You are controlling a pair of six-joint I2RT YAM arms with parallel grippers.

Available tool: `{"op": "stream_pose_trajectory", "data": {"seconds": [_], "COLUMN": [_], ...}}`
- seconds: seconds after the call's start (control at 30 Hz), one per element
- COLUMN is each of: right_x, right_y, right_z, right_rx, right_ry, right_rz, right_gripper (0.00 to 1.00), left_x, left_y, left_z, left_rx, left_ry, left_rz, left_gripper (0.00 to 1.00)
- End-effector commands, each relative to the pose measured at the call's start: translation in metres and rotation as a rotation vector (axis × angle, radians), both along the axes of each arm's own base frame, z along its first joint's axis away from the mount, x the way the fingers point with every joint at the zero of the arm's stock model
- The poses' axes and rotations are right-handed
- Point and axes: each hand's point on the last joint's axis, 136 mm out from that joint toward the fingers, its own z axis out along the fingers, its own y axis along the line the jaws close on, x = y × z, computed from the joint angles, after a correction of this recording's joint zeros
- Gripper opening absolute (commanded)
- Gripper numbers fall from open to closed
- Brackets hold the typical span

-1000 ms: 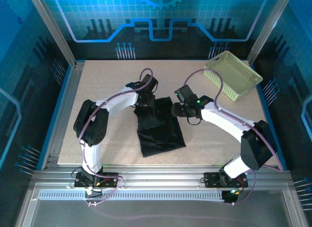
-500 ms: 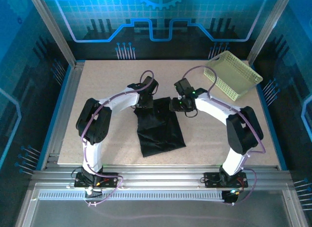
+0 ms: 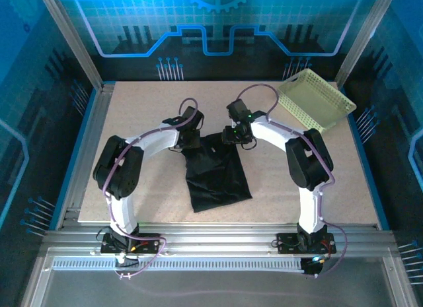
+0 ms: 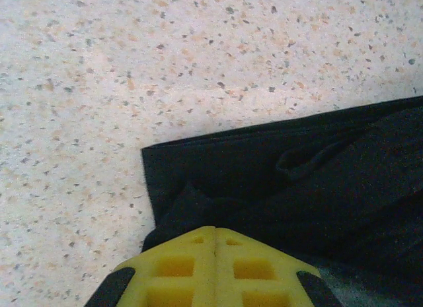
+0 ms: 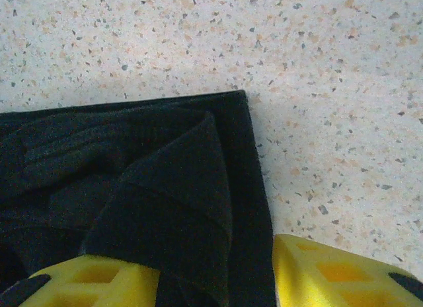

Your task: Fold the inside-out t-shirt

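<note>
So over on the left, the left gripper [image 3: 192,140] is down at the far left corner of the t-shirt [image 3: 218,178]. On its wrist cam the yellow pads [image 4: 178,267] are squeezed tight together with black cloth bunched up right at their tips, so it looks like it's got that corner pinched. The shirt itself is a narrow folded black bundle lying in the middle of the speckled table [image 3: 132,109], running from the grippers toward the near edge. The right gripper [image 3: 232,136] sits at the far right corner, jaws apart: one yellow finger [image 5: 330,274] on the table side, the other on the cloth side, a fold of shirt between them, not clamped. Far right there's a pale green basket [image 3: 316,101], well apart from the shirt.
</note>
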Motion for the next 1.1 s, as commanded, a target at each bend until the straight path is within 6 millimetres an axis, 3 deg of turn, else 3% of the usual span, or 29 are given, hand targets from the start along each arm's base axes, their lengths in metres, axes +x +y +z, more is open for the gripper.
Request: {"op": "stream_pose_trajectory", "data": {"seconds": [0.0,0.2,0.33,0.57,0.77,0.93,1.07], "right_x": [0.009,0.022,0.031,0.046,0.052,0.053,0.053], "right_y": [0.003,0.005,0.008,0.01,0.028,0.05,0.064], "right_z": [0.003,0.017,0.022,0.035,0.032,0.041,0.051], "right_rx": [0.003,-0.006,-0.018,-0.027,-0.034,0.007,0.04], "right_ry": [0.002,-0.03,-0.042,-0.064,-0.042,-0.045,-0.049], "right_rz": [0.013,0.01,0.005,-0.016,0.007,0.038,0.055], "right_gripper": [0.45,0.15,0.04,0.04,0.07,0.15,0.17], "left_x": [0.005,0.003,0.0,-0.007,-0.012,-0.021,-0.03], "left_y": [0.009,0.033,0.047,0.071,0.082,0.101,0.117], "left_z": [0.017,0.024,0.026,0.017,0.008,0.008,0.02], "left_rx": [-0.062,-0.112,-0.161,-0.211,-0.222,-0.22,-0.19], "left_ry": [-0.064,-0.116,-0.144,-0.156,-0.146,-0.145,-0.17], "left_rz": [0.055,0.146,0.207,0.31,0.357,0.422,0.444], "left_gripper": [0.0,0.0,0.0,0.0,0.01,0.16,0.37]}}
